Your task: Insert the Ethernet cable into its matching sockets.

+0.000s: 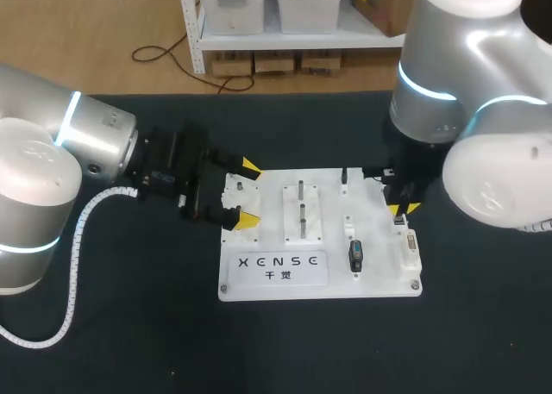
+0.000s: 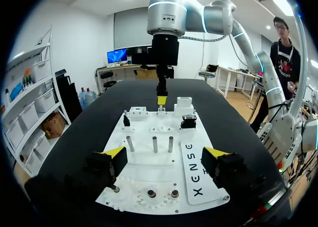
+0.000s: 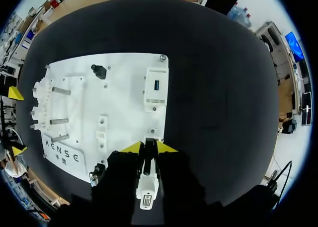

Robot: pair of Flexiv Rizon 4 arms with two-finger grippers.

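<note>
The right gripper (image 3: 149, 148) hangs over the right edge of the white board (image 1: 379, 278), its yellow tips drawn close on a slim dark piece, by all appearances the Ethernet plug (image 3: 148, 157). No trailing cable can be made out, nor whether the plug touches the board. The left gripper (image 1: 249, 193) sits at the board's left edge, jaws wide apart and holding nothing. A plug of this kind is likely light and rigid, with smooth plastic apt to slip and a thin latch tab easy to snap. The sound hold is therefore on the two flat sides of the body, back from the nose — much as the tips sit now. Counted: one board, three plugs, two grippers, three upright metal pegs (image 3: 59, 90) towards the board's middle, and two white socket blocks on the right edge — a blue-socket block (image 3: 156, 85) towards the far corner and a second block (image 1: 410, 246) on the near side of the right gripper.
</note>
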